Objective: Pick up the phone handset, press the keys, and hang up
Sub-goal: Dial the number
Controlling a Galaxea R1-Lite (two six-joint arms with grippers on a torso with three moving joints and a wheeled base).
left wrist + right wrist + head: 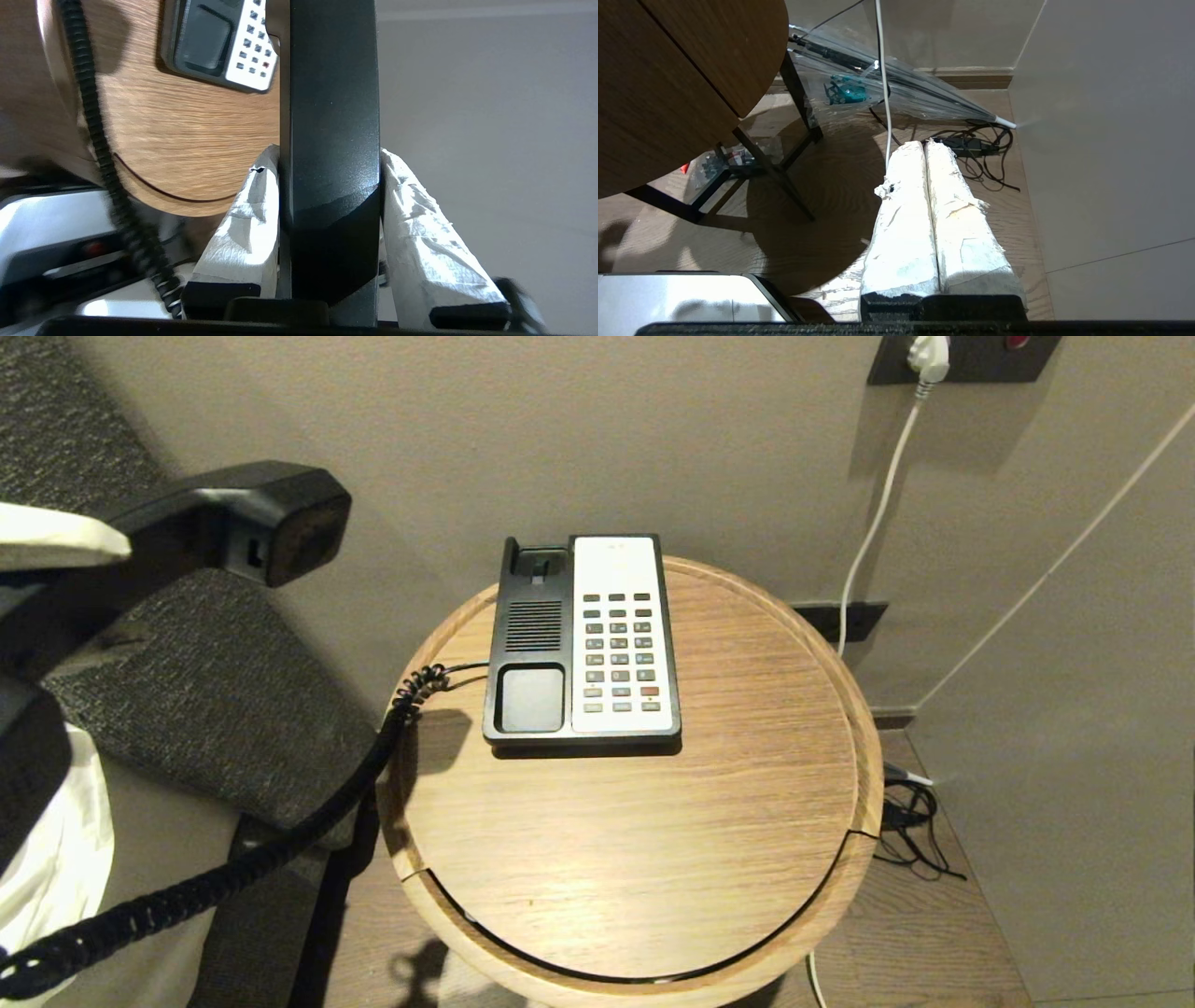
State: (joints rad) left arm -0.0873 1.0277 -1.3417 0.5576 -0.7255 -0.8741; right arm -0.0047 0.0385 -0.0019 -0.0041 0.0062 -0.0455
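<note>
Left gripper (330, 158) clamped on the phone handset (330, 140): white-wrapped fingers (254, 219) press both flanks of the black shaft, jaws partly open to its width, the handset running straight out past the fingertips. In the head view the handset (271, 518) hangs in the air up and well left of the phone base (579, 639), clear of the empty cradle. Coiled cord (280, 849) trails from the base's left side over the round wooden table (653, 831) edge, sagging beside the jaws. Keys (618, 653) untouched on the white faceplate, one red among grey. Right gripper (924, 144) low beside the table, jaws pressed together, holding nothing, above wooden floor and tangled black cables (985, 154).
</note>
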